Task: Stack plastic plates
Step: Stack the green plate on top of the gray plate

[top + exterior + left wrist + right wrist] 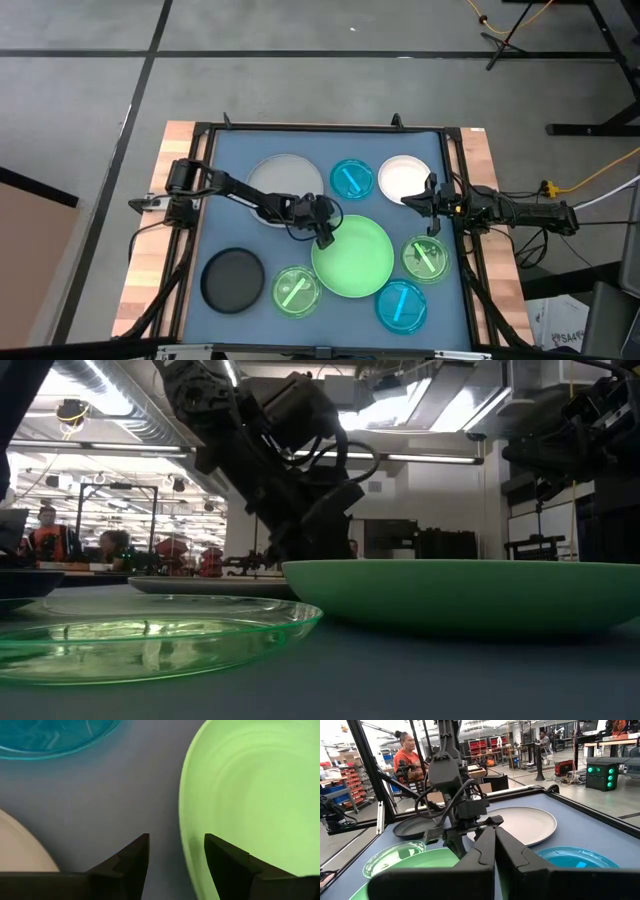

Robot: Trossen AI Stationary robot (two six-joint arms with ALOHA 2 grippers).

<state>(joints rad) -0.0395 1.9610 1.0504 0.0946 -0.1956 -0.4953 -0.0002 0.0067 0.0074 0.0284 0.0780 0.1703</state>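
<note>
**A:** Where is your left arm?

**B:** I have the left gripper (326, 238) low over the mat at the far-left rim of the large light green round plastic plate (353, 256), which sits near the middle of the table. In the left wrist view its two dark fingers (131, 865) stand wide apart, one over bare blue mat (110, 805), the other over the green rim. They hold nothing.

**A:** And the right one?

**B:** The right gripper (409, 200) waits at the right side, just beside the small white round plate (403, 178) at the far right. In its own wrist view I see the fingers pressed together, nothing between them.

**A:** Where are the other plates?

**B:** The large grey round plate (283, 182) lies far left of centre, partly under my left arm. One small translucent blue plate (351, 179) sits between it and the white one; the second blue plate (402, 306) is near right, touching or overlapping the big green plate's rim. One small translucent green plate (296, 291) lies near, just left of the big green plate; the other translucent green plate (427, 258) is on its right. The medium black round plate (233, 280) is at the near left corner. All lie flat on the mat, none stacked.

**A:** Anyone around?

**B:** A person in an orange top (408, 757) is in the room beyond the table's left side
</note>
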